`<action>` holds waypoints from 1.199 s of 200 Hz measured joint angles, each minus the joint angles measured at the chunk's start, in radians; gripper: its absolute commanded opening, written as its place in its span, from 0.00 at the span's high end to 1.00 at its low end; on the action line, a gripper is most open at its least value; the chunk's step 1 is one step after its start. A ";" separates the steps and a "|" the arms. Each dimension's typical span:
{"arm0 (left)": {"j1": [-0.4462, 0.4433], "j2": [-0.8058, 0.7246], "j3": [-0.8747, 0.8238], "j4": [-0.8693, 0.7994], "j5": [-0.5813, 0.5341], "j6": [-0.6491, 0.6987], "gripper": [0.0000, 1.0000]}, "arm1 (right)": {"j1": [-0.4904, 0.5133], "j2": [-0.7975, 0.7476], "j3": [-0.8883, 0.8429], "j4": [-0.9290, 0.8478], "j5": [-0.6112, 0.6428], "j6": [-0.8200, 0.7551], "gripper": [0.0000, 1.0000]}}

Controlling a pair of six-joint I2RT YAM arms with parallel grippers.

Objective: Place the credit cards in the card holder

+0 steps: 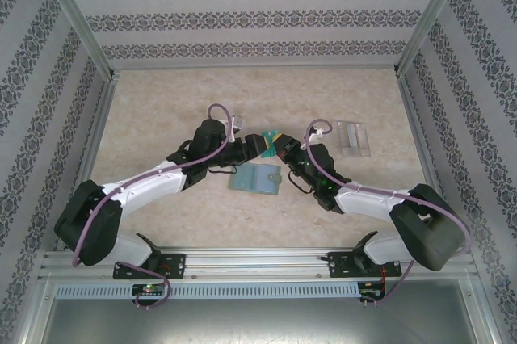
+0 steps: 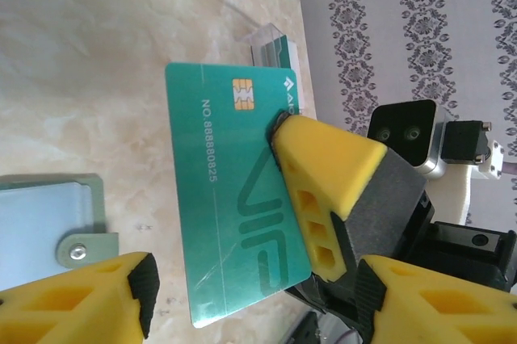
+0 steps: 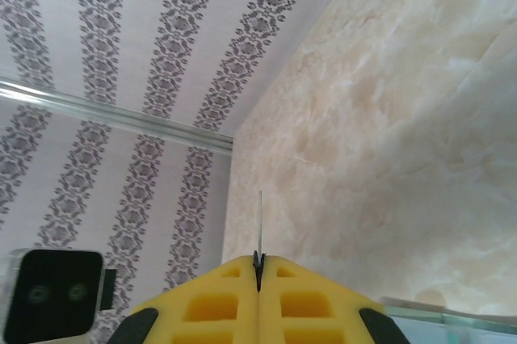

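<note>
A hand-over looks to be the step in hand. The left gripper (image 2: 254,299) has its yellow fingers (image 2: 81,299) set apart on either side of one end of a teal-green plastic credit card (image 2: 234,190) with a gold chip and VIP lettering. A gap shows beside each finger, so I judge it open and not yet gripping. On the marble-patterned beige table (image 1: 161,110), nearer the arm bases, lies the small sage-green folding card holder (image 1: 254,178). It is spread open with its pale lining up (its snap tab (image 2: 81,251) shows in the left wrist view). The credit card is off the table, between the two grippers and just beyond the card holder. The right gripper (image 1: 284,148) is pinched shut on the card's opposite edge; its own camera sees the card edge-on, a thin line rising from between the closed fingers (image 3: 307,304). Further right, well apart, a clear plastic stand (image 1: 354,138) holds more pale cards.

The next move, as I judge it, calls for the left gripper to close squarely on the free end before the right gripper lets go. The card's edge must then be lined up with a narrow pocket.

The card holder's pockets cannot be made out, and it is cut off at the left wrist view's edge. The right gripper's second finger is hidden behind the card in the left wrist view. The cards in the stand are too small to count.
</note>
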 measured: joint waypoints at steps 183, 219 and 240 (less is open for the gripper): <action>0.048 0.037 0.066 0.047 0.077 -0.056 0.92 | 0.007 -0.089 -0.011 0.053 0.002 0.024 1.00; 0.066 0.052 0.067 0.082 0.104 -0.072 1.00 | 0.004 -0.069 -0.011 0.059 0.017 0.026 1.00; 0.079 0.053 0.062 0.102 0.130 -0.080 1.00 | -0.008 -0.070 -0.011 0.061 -0.001 0.019 0.96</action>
